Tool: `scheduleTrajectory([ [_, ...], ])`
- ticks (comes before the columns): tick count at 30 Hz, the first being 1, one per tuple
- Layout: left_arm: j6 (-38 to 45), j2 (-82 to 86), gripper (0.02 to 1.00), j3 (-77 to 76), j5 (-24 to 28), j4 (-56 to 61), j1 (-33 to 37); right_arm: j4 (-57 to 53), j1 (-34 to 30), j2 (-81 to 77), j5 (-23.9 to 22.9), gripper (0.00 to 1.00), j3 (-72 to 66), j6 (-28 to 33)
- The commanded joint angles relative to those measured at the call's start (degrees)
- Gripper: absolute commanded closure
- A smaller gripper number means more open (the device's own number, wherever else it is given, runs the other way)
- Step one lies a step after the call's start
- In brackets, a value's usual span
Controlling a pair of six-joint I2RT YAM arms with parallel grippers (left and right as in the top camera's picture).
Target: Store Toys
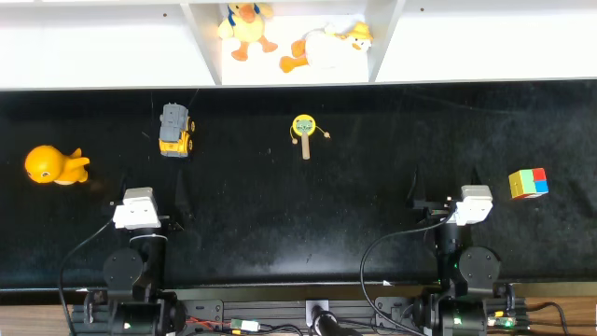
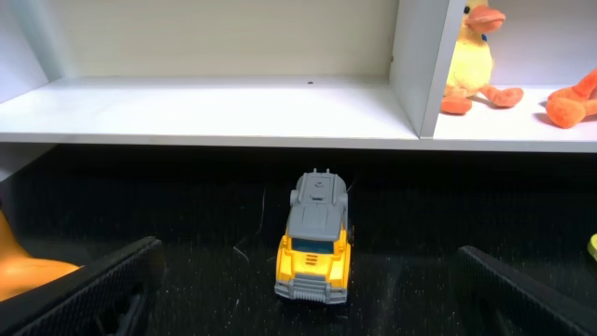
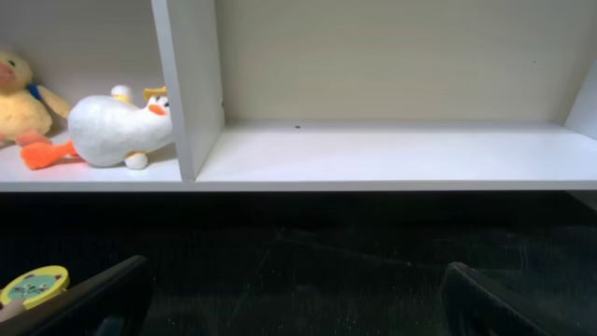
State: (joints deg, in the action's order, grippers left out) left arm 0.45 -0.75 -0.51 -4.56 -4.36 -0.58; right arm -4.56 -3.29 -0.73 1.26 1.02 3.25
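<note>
A yellow and grey toy truck (image 1: pixel 175 130) stands on the black table, straight ahead of my left gripper (image 1: pixel 149 191) and just short of the shelf. In the left wrist view the truck (image 2: pixel 314 243) sits between the two spread fingers (image 2: pixel 93 289), untouched. My right gripper (image 1: pixel 448 194) is raised at the right, open and holding nothing, its fingers (image 3: pixel 84 303) wide apart. A small green and yellow rattle drum (image 1: pixel 304 128) lies mid-table, an orange duck (image 1: pixel 56 165) at the far left, a coloured cube (image 1: pixel 528 183) at the far right.
A white shelf (image 1: pixel 112 56) runs along the table's far edge. Its middle compartment holds a yellow plush duck (image 1: pixel 246 26) and a white plush duck (image 1: pixel 325 47). The left bay (image 2: pixel 205 107) and right bay (image 3: pixel 392 154) are bare.
</note>
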Motion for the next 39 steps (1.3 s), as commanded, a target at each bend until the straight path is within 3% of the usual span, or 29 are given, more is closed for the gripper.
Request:
scheduleTrajectory([
  [1, 1.25, 0.59, 0.02, 0.04, 0.66, -0.17, -0.24, 0.22, -0.11, 0.46, 0.2, 0.005, -0.74, 0.13],
  [18, 1.27, 0.59, 0.02, 0.04, 0.52, -0.17, -0.31, 0.22, -0.11, 0.46, 0.2, 0.005, -0.74, 0.13],
  [21, 1.18, 0.52, 0.02, 0.04, 2.67, -0.28, -0.31, 0.22, -0.11, 0.46, 0.2, 0.005, -0.74, 0.13],
  [26, -2.49, 0.35, 0.02, -0.42, 2.84, -0.74, -0.28, 0.22, -0.11, 0.46, 0.2, 0.007, -0.74, 0.13],
  [39, -3.78, -9.09, 0.02, -18.71, 2.82, -17.33, 0.07, 0.22, -0.11, 0.46, 0.2, 0.007, -0.74, 0.13],
])
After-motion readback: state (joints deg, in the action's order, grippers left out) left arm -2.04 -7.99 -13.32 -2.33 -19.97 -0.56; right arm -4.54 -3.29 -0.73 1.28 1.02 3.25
